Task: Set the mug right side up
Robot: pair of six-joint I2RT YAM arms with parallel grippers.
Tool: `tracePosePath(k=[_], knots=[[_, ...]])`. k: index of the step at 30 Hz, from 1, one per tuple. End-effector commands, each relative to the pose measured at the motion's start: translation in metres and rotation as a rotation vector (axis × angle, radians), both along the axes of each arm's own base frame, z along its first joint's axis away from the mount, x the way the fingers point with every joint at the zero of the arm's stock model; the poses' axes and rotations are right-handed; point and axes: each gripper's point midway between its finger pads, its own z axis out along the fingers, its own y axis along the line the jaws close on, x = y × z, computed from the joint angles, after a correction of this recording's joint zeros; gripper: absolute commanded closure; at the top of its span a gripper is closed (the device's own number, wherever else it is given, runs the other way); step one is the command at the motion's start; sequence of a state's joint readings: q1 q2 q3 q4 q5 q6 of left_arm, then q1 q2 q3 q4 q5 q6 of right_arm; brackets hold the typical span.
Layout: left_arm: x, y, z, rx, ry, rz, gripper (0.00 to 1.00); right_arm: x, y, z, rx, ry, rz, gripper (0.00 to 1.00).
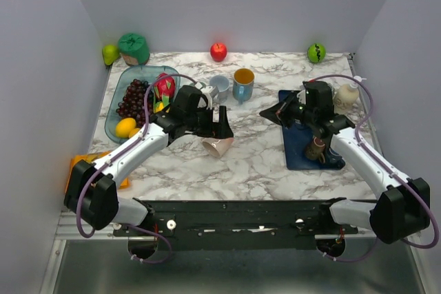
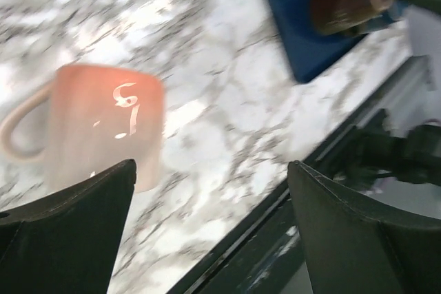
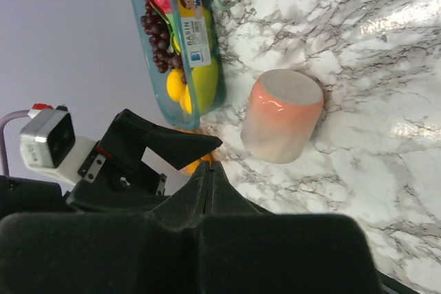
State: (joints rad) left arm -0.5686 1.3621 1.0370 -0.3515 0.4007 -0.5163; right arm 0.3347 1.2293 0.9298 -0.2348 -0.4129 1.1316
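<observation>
The pink mug (image 1: 218, 147) lies on its side on the marble table. It also shows in the right wrist view (image 3: 282, 115) and, blurred, in the left wrist view (image 2: 103, 125) with its handle to the left. My left gripper (image 1: 224, 125) is open and empty, just above and behind the mug; in its own view (image 2: 212, 166) the mug lies beyond the left finger, not between the jaws. My right gripper (image 1: 264, 111) is shut and empty, to the right of the mug and apart from it; its closed tips show in the right wrist view (image 3: 212, 164).
A teal tray (image 1: 117, 87) of grapes and fruit sits at the back left. A grey mug (image 1: 219, 87) and a blue mug (image 1: 242, 84) stand behind the left gripper. A blue mat (image 1: 303, 146) with a brown object (image 1: 317, 149) lies right. A white jug (image 1: 346, 96) and apples line the back.
</observation>
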Motion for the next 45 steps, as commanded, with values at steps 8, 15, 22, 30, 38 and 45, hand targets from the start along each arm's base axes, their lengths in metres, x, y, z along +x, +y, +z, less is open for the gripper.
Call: tracePosePath(k=[8, 15, 22, 30, 38, 45], knots=[[0.005, 0.071, -0.044, 0.328, -0.090, 0.156, 0.01, -0.019, 0.002, -0.060, -0.306, -0.049, 0.162, 0.84], [0.003, 0.083, -0.043, 0.308, -0.104, 0.255, 0.01, -0.023, 0.034, -0.072, -0.562, -0.230, 0.250, 0.48], [0.014, 0.114, 0.009, 0.279, -0.255, 0.444, 0.01, -0.031, 0.079, -0.078, -0.733, -0.430, 0.312, 0.24], [0.012, 0.138, 0.073, 0.217, -0.400, 0.562, 0.01, -0.035, 0.116, -0.093, -0.933, -0.540, 0.305, 0.16], [0.003, 0.149, 0.106, 0.186, -0.458, 0.594, 0.01, -0.037, 0.137, -0.106, -1.076, -0.563, 0.274, 0.13], [-0.003, 0.152, 0.108, 0.186, -0.464, 0.590, 0.01, -0.024, 0.129, -0.127, -1.319, -0.597, 0.168, 0.13]])
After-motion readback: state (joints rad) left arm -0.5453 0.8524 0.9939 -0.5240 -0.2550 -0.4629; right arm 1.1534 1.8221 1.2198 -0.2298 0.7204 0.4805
